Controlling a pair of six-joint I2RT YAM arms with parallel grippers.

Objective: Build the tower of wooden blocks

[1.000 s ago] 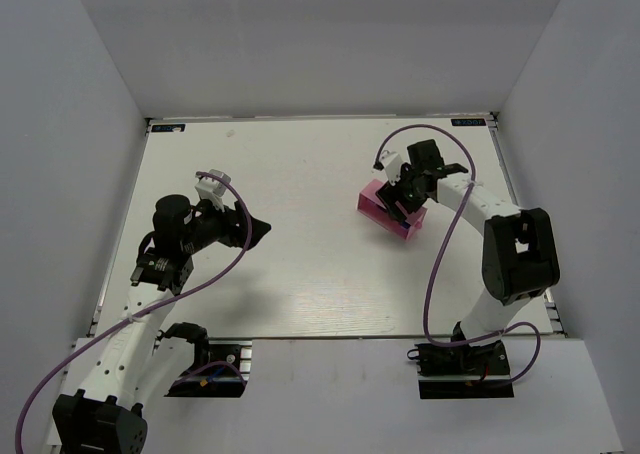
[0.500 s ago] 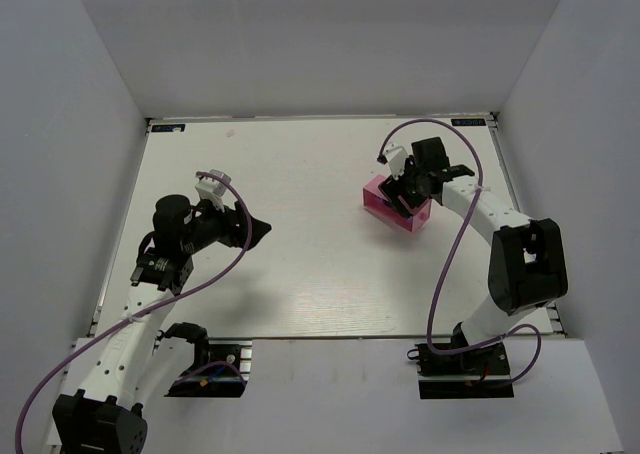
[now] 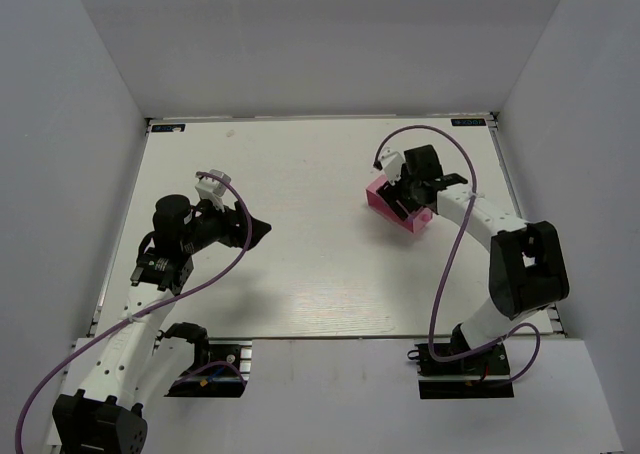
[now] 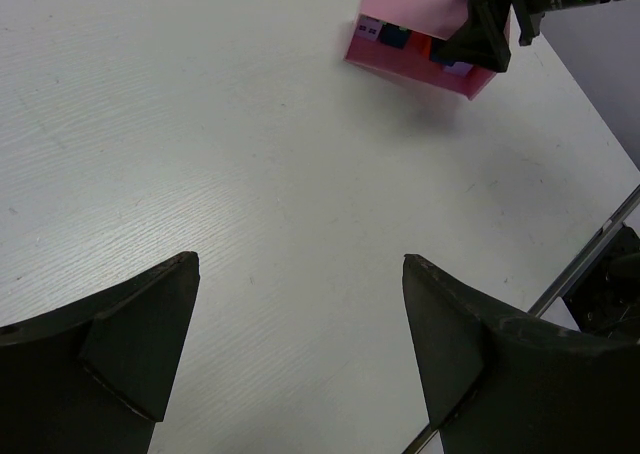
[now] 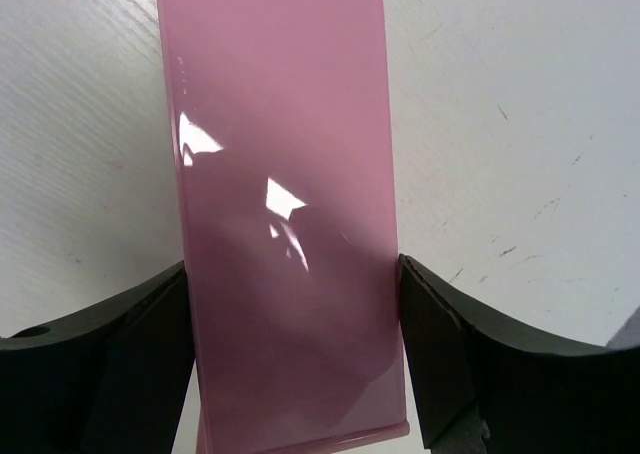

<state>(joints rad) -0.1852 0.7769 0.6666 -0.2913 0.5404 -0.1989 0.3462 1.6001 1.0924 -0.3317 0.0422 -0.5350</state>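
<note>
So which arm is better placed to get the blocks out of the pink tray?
Right. The right hand clasps the pink tray with the small painted blocks inside. The left hand hangs open over the table, far from the tray.

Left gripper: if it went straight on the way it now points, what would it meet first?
The left gripper would probably meet the bare table, short of the pink tray, which sits off its line; depth is unclear.

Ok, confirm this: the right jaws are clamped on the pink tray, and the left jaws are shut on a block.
Wrong on the left: the left gripper has its jaws open and empty, as the left wrist view shows. The right gripper does have its jaws clamped on the pink tray.
</note>
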